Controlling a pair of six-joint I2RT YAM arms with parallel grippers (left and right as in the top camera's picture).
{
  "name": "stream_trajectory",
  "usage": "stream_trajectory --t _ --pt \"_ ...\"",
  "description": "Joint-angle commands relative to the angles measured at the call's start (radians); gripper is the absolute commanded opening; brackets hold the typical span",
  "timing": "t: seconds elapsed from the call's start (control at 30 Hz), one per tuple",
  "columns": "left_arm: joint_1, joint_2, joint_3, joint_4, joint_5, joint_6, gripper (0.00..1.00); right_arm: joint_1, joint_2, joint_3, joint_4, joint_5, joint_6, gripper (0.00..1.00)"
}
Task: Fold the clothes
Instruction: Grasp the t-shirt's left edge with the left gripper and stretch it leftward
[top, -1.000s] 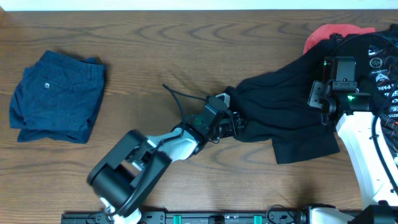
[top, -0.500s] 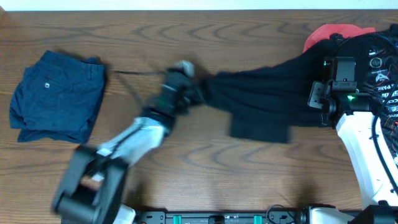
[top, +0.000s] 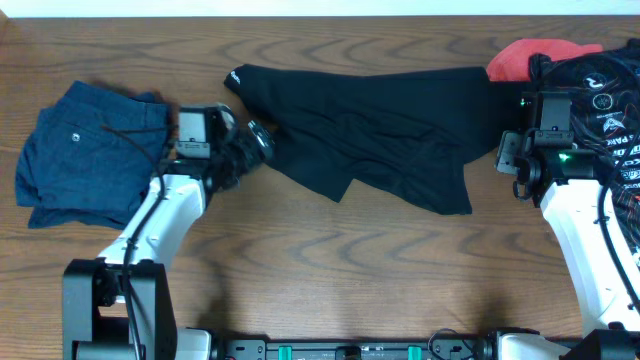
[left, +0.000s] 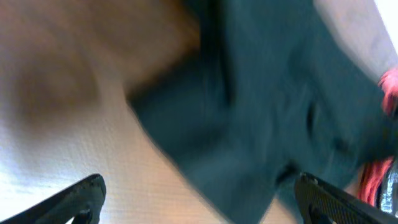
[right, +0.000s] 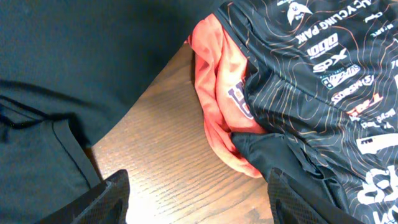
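A black garment (top: 380, 125) lies spread out across the far middle of the table. It also shows in the left wrist view (left: 280, 93) and the right wrist view (right: 74, 62). My left gripper (top: 257, 141) is open at the garment's left edge, with nothing between its fingers (left: 199, 199). My right gripper (top: 540, 100) is open and empty (right: 199, 193) above bare wood. It hovers between the garment's right end and a pile made of a red garment (right: 217, 93) and a black printed shirt (right: 311, 74).
Folded blue shorts (top: 90, 155) lie at the far left of the table, just left of my left arm. The pile of the red garment (top: 530, 55) and the printed shirt (top: 605, 95) fills the far right corner. Bare wood lies along the front.
My left arm swung left, dragging the black garment across the table out of the pile. It has let go, and the garment now lies spread flatter. The right arm has not moved.
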Motion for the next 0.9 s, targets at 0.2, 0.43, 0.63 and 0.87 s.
stream_trajectory --t 0.2,0.43,0.63,0.87 --pt "-0.26 0.013 -0.015 -0.081 -0.026 -0.072 0.98 -0.006 -0.009 0.008 -0.007 -0.001 0.014 0.69" --pt "-0.397 0.109 -0.015 -0.033 -0.08 -0.304 0.98 -0.006 -0.009 0.008 -0.021 0.0 0.014 0.7" --pt "-0.437 0.208 -0.015 0.121 -0.079 -0.362 0.87 -0.006 -0.009 0.008 -0.024 0.0 0.014 0.7" --pt "-0.44 0.239 -0.015 0.248 -0.08 -0.361 0.26 -0.006 -0.009 0.008 -0.026 0.0 0.014 0.7"
